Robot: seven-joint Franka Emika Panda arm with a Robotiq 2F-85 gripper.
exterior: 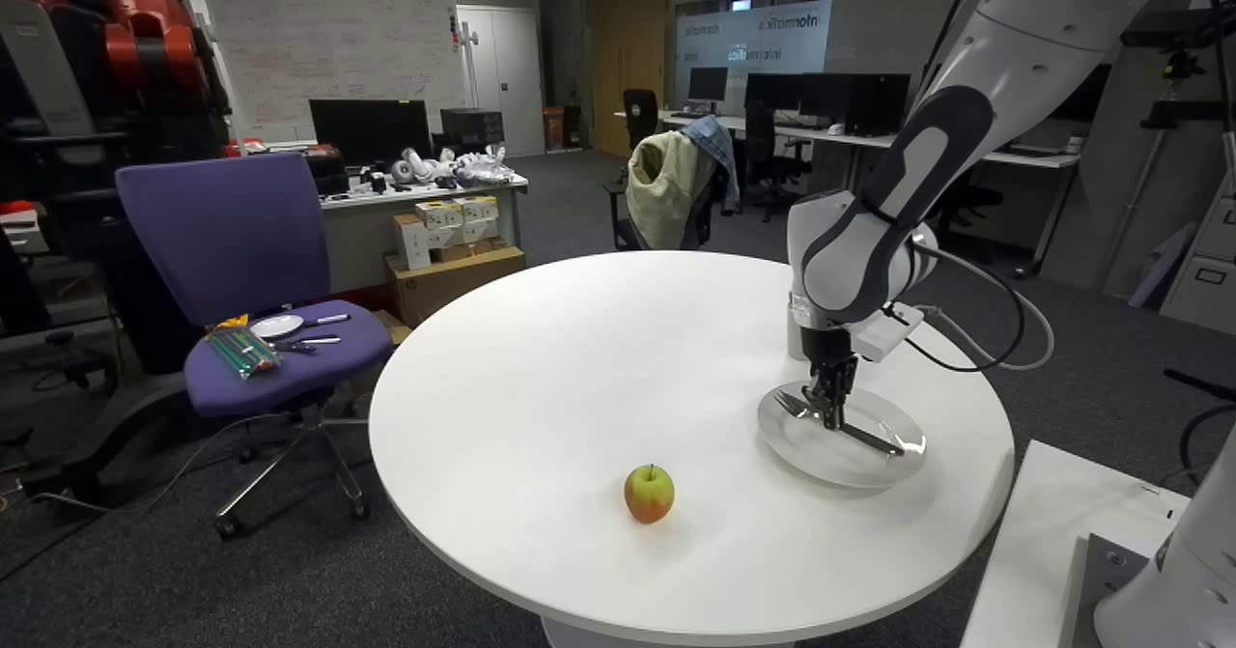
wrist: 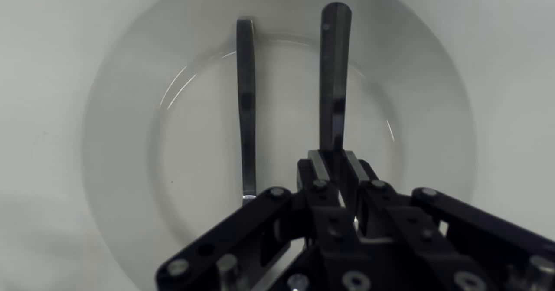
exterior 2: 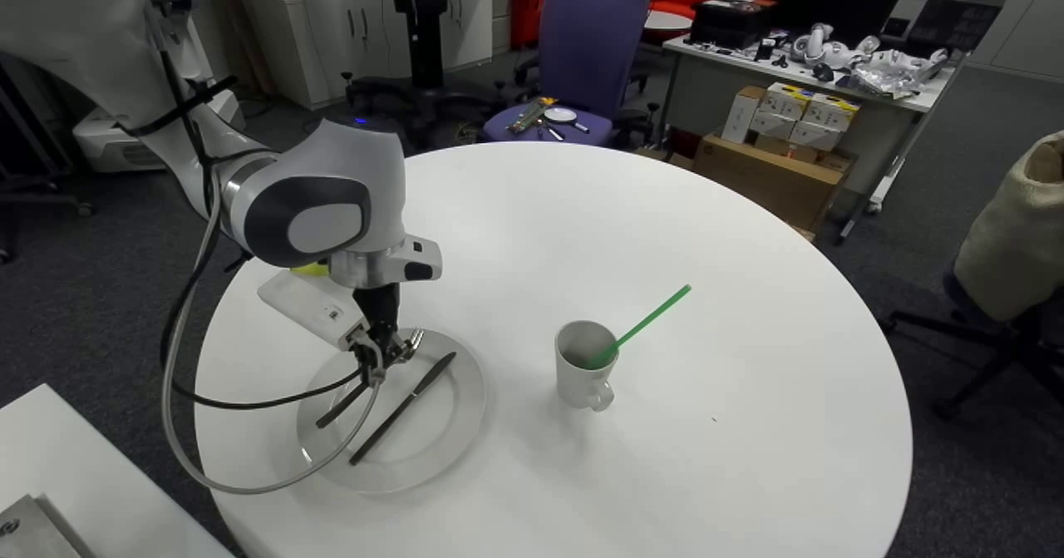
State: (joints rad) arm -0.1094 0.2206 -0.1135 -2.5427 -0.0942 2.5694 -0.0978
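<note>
My gripper [wrist: 333, 155] points down over a white plate [wrist: 121, 152], its fingers shut around the dark handle of a fork [wrist: 334, 65]. The fork's metal tines show beside the fingers in an exterior view [exterior: 792, 403]. Whether the handle rests on the plate or is slightly lifted, I cannot tell. A knife [exterior 2: 382, 431] with a dark handle lies on the same plate, roughly parallel to the fork and apart from the fingers. In the wrist view the gripper's linkage hides the fork's tines and the knife's blade.
A white mug [exterior 2: 582, 383] with a green straw [exterior 2: 652, 317] stands near the plate on the round white table [exterior: 579, 378]. A red-green apple [exterior: 649, 495] sits toward one edge. A purple chair [exterior: 232, 233] stands beyond the table, holding several small items. Cables loop beside the arm.
</note>
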